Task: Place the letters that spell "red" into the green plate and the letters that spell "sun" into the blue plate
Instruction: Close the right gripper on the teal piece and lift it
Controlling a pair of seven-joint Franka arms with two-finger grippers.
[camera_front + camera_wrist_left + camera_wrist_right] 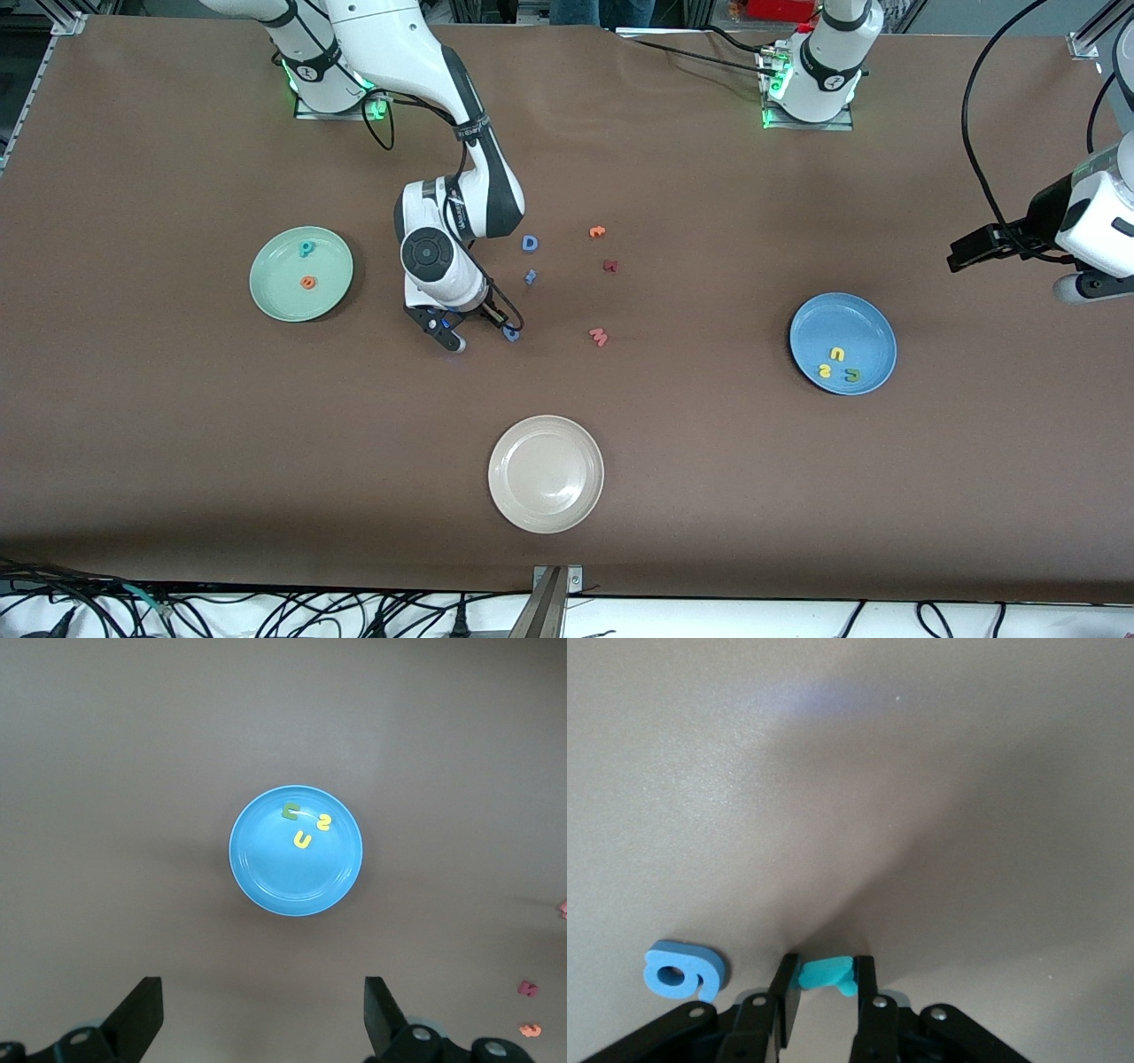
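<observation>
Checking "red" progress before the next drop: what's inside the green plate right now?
The green plate holds two letters: a teal "d" and an orange "e", lying apart. No "r" there. Nothing covers the plate, so its whole inside shows.

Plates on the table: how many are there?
3. The green plate toward the right arm's end, the blue plate toward the left arm's end, the beige-white plate nearest the front camera.

plates: three, green (266,292), blue (873,321), beige (546,514)
letters on green: two
letters on blue: three
letters on surface (177,443): seven
</observation>
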